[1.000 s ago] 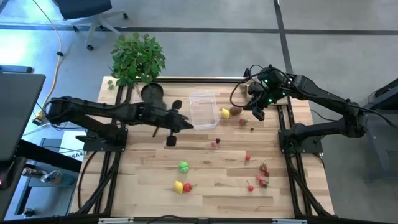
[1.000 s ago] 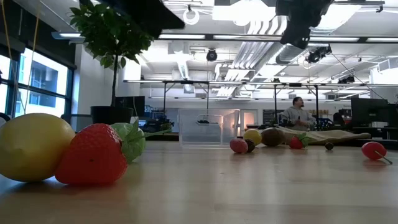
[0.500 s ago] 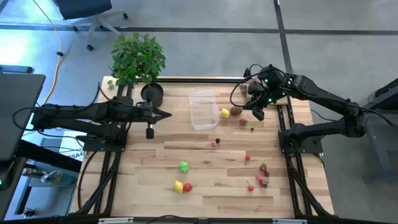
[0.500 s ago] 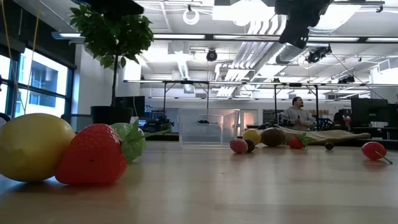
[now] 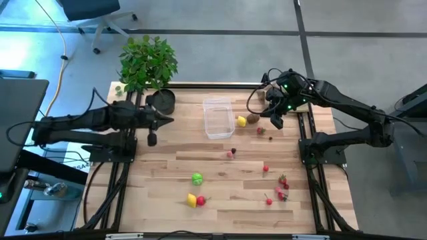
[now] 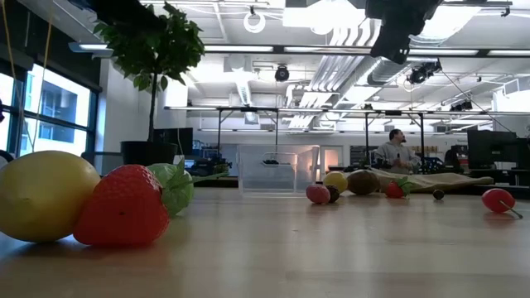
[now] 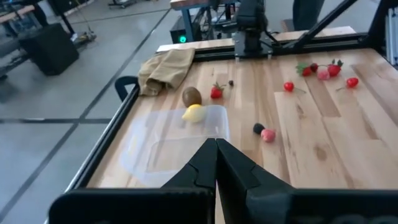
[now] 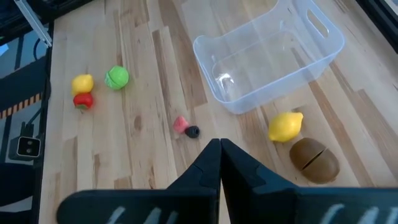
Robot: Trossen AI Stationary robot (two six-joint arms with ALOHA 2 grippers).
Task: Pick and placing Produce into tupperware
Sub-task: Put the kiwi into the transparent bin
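Note:
The clear tupperware stands empty at the table's far middle; it also shows in the left wrist view and the right wrist view. A yellow lemon and a brown kiwi lie just right of it. A green round fruit, a lemon with a strawberry and several red berries lie scattered nearer. My left gripper is shut and empty, above the table's left side. My right gripper is shut and empty, above the table right of the kiwi.
A leafy plant in a black pot stands at the far left corner. A tan cloth lies at the far right edge. A small red piece with a dark berry lies near the middle.
My left gripper has drawn back from beside the tupperware toward the table's left edge, still shut. The right arm and the produce have kept still.

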